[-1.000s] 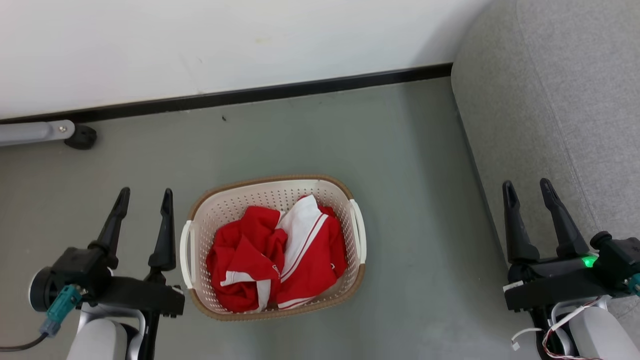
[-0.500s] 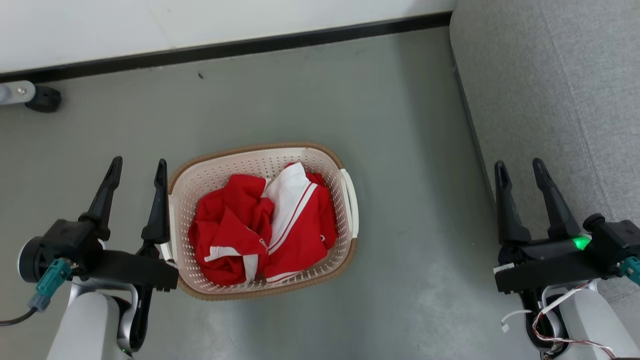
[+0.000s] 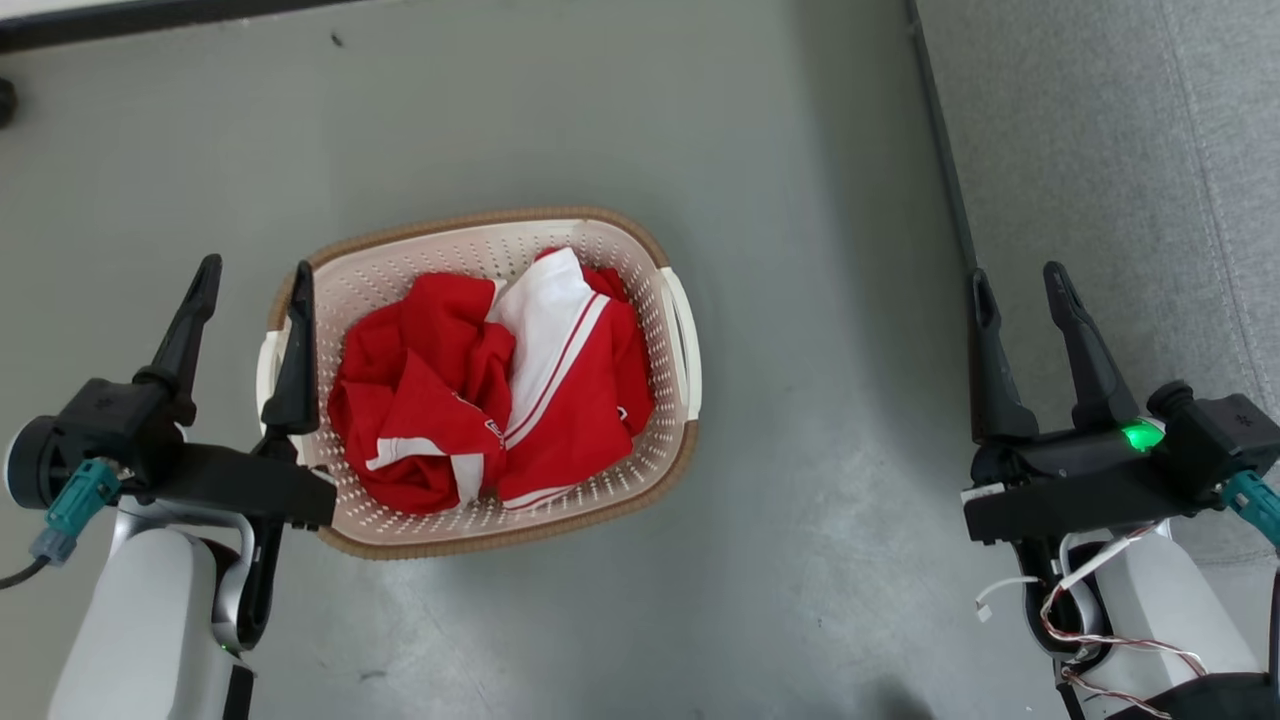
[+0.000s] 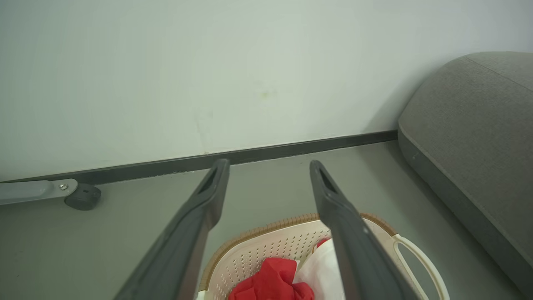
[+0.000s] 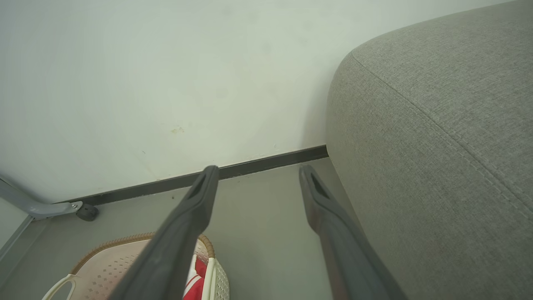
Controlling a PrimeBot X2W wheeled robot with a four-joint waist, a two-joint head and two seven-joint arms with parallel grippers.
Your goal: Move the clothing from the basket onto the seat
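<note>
The cream basket (image 3: 680,340) with its brown rim stands on the grey floor, holding the crumpled red and white clothing (image 3: 490,390). My left gripper (image 3: 255,275) hangs open at the basket's left rim, one finger over the rim. My right gripper (image 3: 1020,285) is open and empty over the edge of the grey seat (image 3: 1120,150), well right of the basket. In the left wrist view my left gripper (image 4: 268,164) frames part of the basket (image 4: 266,246) and the clothing, the seat (image 4: 470,125) off to the right. The right wrist view shows my right gripper (image 5: 258,171), the seat (image 5: 437,125) and the basket (image 5: 104,258).
A white wall with a dark baseboard (image 4: 270,152) runs behind the basket. A grey metal leg with a black foot (image 4: 81,196) rests on the floor at the far left. Bare grey floor (image 3: 820,300) lies between basket and seat.
The head view has tilted down: wall and baseboard slid up mostly out of the picture, and the basket sits higher and further left. Both grippers stay open, the left now overlapping the basket's rim.
</note>
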